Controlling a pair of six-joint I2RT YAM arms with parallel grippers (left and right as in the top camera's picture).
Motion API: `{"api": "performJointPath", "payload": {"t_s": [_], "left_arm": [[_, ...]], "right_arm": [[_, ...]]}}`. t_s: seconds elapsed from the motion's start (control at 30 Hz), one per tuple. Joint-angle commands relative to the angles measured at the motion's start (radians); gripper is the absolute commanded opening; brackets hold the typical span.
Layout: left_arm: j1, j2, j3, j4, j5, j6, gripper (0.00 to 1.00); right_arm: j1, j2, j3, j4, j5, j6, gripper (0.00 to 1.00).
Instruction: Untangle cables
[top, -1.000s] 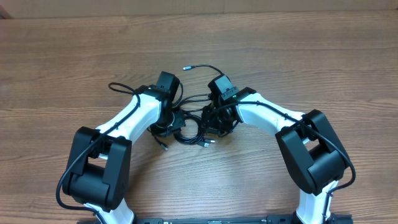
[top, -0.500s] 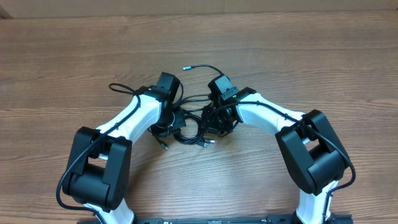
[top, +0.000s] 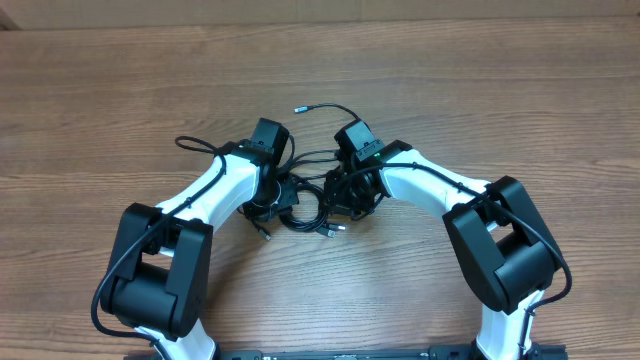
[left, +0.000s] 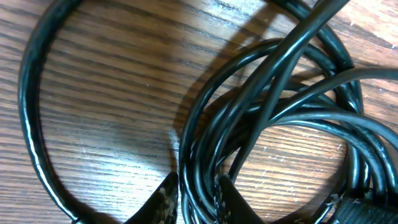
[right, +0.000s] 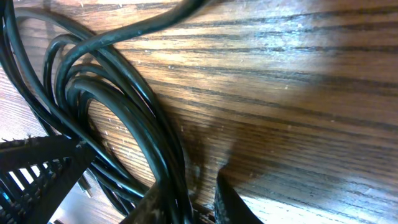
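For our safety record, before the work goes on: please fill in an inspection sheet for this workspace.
Surface: wooden table, brown grain.
Job's things: black cables tangled in a pile between the two arms; one silvery plug tip lies out at the far side.
Clutter: nothing seen.
Grippers: left gripper part open around a bundle of strands; right gripper open, straddling a strand.
Cables: arm wiring runs along the white links.
Surroundings: pale strip beyond the far edge; cannot tell what it is.
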Motion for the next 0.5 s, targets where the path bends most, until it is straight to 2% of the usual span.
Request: {"api": "performJointPath", "payload": {"t_s": [0.0,0.07,0.17,0.33,0.47], "left_arm": [[-0.002,0.02,-0.018,0.0,-0.018,0.0,0.16],[-0.002,0.02,-0.018,0.0,-0.018,0.0,0.13],[-0.002,0.02,-0.018,0.003,-0.018,0.0,0.04],[-0.002,0.02,-0.018,0.003,-0.018,0.0,0.04],[-0.002,0.02,-0.018,0.003,-0.018,0.0,0.11]], "right_arm": [[0.002,0.011,-0.007,0.002,0.019,-0.008,0.31],[0.002,0.011,-0.007,0.002,0.019,-0.008,0.36],[0.002,0.011,-0.007,0.002,0.019,-0.008,0.38],[0.002,0.011,-0.007,0.002,0.019,-0.008,0.38],[0.002,0.011,-0.007,0.002,0.019,-0.008,0.38]]}}
